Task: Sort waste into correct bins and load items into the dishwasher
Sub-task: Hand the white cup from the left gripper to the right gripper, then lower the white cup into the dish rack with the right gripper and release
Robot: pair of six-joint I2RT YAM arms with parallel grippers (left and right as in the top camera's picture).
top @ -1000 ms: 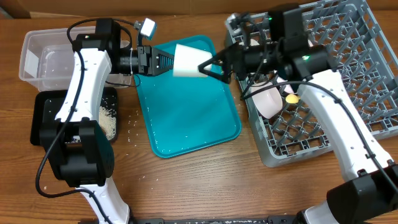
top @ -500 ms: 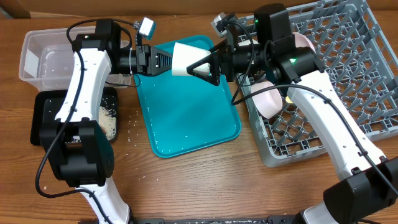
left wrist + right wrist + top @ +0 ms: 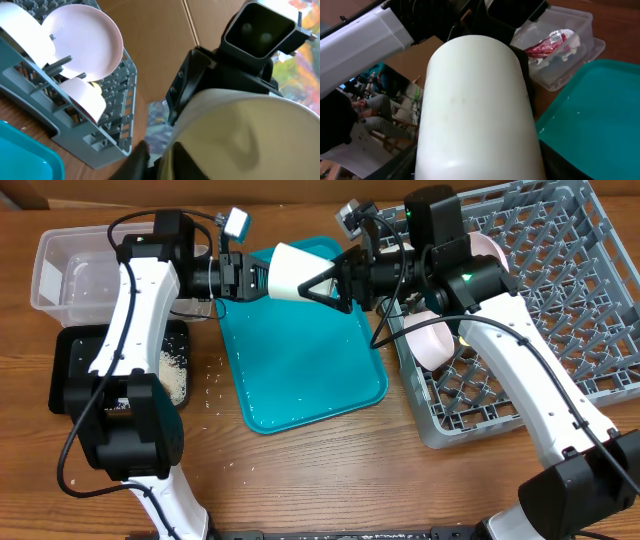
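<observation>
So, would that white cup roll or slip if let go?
Probably stiff: the white cup shows no dent where it is gripped. Its smooth wall looks slippery. Round and tapered, it would likely roll on the teal tray.

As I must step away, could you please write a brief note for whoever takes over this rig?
Fingers: left gripper and right gripper both at the small white cup, mid-air over the teal tray; whose grip carries it is unclear.
Done: round white plate, white bowl, yellow plastic spoon in the grey pegged rack; red-wrapper paper in the clear plastic tub; rice on the black tray.
Remaining: rack the cup.
</observation>
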